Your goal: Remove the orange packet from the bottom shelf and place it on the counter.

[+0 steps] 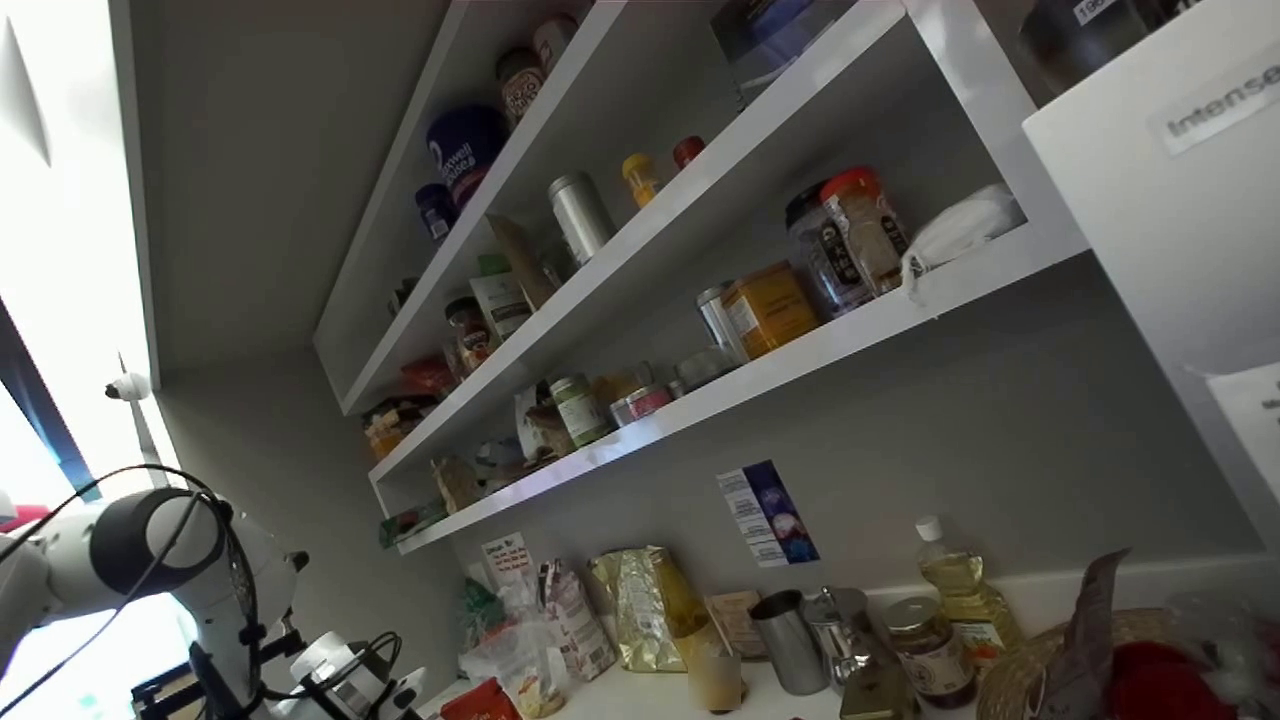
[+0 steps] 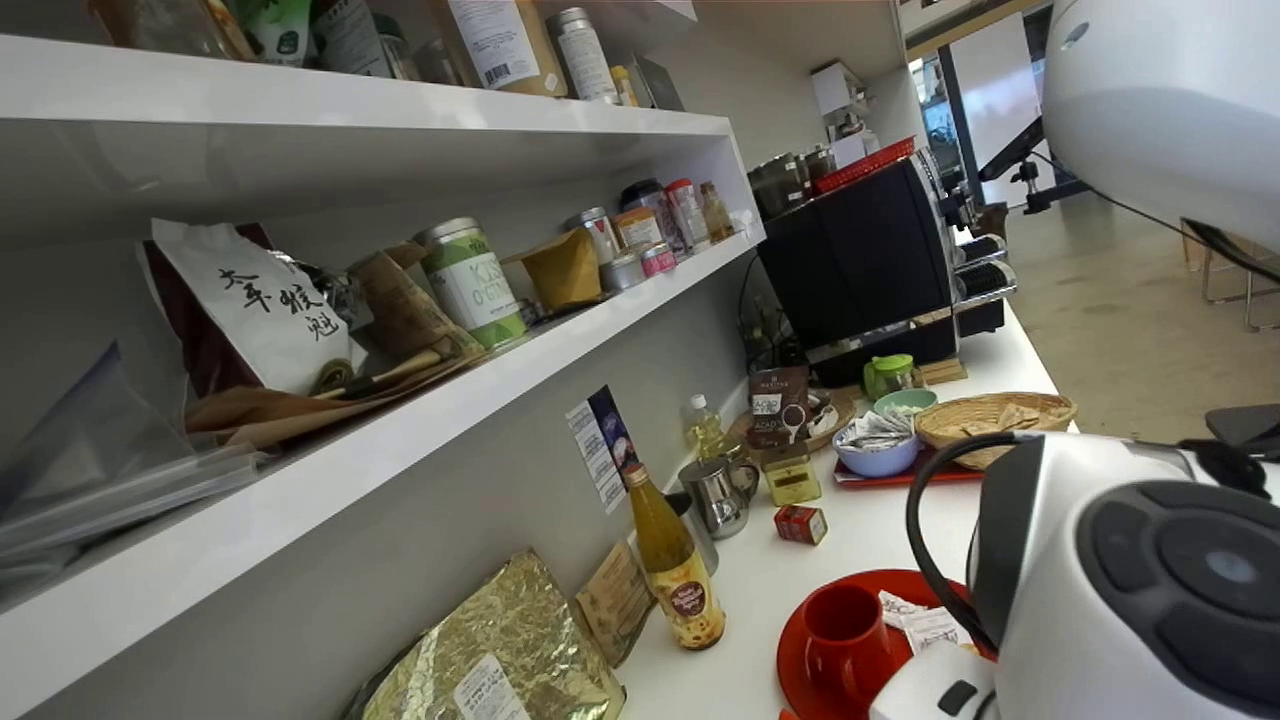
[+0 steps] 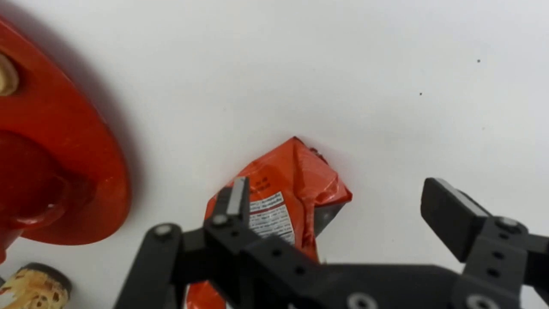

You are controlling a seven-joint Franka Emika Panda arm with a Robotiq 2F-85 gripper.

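Left of tool (image 3: 341,193) in wrist view: red cup (image 3: 23,163) on red plate (image 3: 96,141). Lower left of tool: patterned bottle (image 3: 38,287), partly in view. Orange packet (image 3: 274,210): on white surface (image 3: 343,86), partly hidden behind one tool finger, one end reaching into gap between fingers; contact cannot be told. Tool: released, fingers spread wide. Farthest right: other finger, over surface, apart from packet.

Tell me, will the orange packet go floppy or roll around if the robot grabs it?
The orange packet will probably bend and crinkle, since it looks creased and folded. It might slip a bit, because its surface looks shiny. Rolling across the counter seems unlikely, as its end has pointy corners rather than a round shape.
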